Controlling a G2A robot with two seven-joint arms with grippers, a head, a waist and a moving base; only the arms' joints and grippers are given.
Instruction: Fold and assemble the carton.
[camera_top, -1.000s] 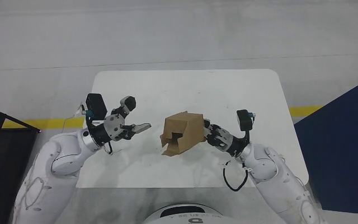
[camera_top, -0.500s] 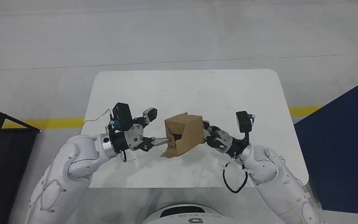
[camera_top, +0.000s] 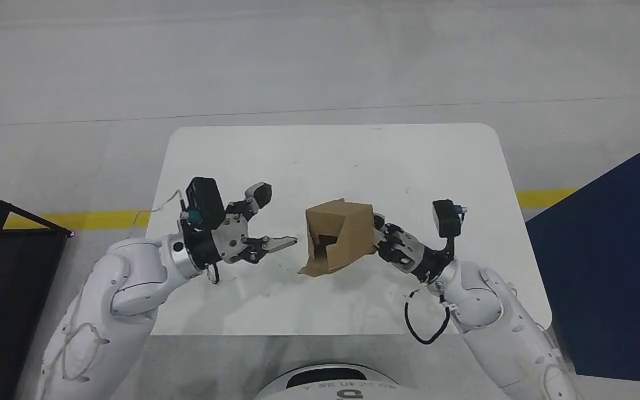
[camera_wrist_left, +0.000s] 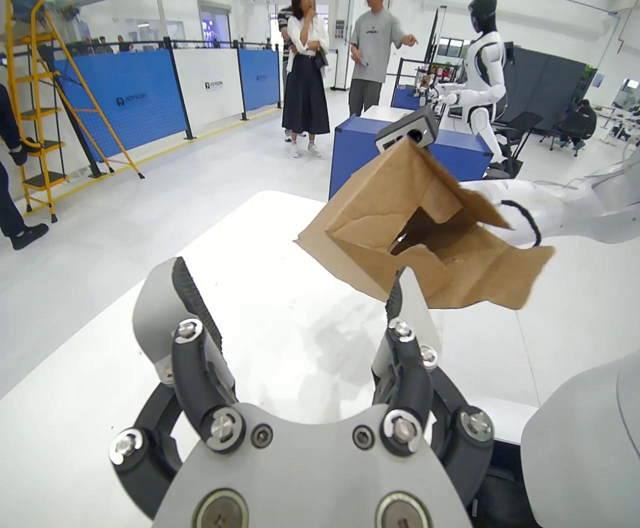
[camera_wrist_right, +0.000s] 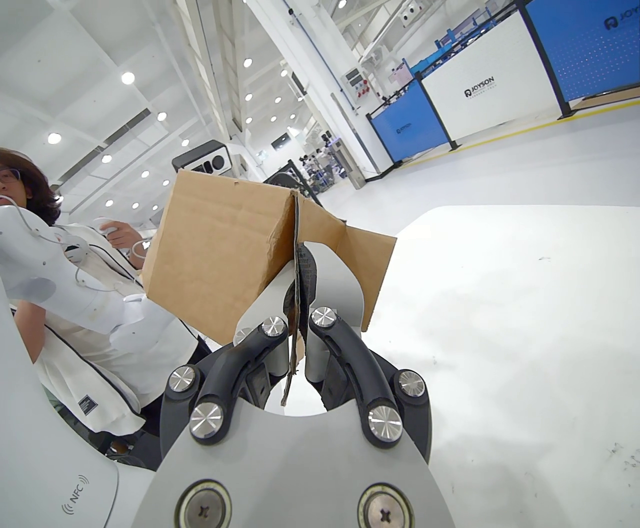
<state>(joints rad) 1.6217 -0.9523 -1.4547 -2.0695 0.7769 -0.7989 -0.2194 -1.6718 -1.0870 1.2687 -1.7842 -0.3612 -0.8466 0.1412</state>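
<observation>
From above, the brown carton (camera_top: 338, 235) is sitting near the middle of the white table (camera_top: 420, 170), a little toward the robot's side. It is tilted, with its open end facing the left gripper (camera_top: 279, 214). This gripper is standing just beside that open end but apart from it, with its two fingers spread wide and nothing between them. The right gripper (camera_top: 378, 237) is touching the opposite side of the carton. Much bare table is lying beyond the carton toward the far edge, while the near edge is closer to both arms.

In the left wrist view, the left gripper (camera_wrist_left: 290, 270) is gaping open over the table (camera_wrist_left: 240, 320). The carton (camera_wrist_left: 440, 250) is hanging ahead of it, nearer to one finger than to the other. Its flaps are standing partly folded around a dark opening. It seems to be lifted off the surface, since a shadow is lying under it, though I cannot be fully sure.

In the right wrist view, the right gripper (camera_wrist_right: 300, 265) is pinching a thin cardboard edge of the carton (camera_wrist_right: 220, 260), and its fingers are pressing close on it. The table (camera_wrist_right: 500, 310) is spreading wide on one side.
</observation>
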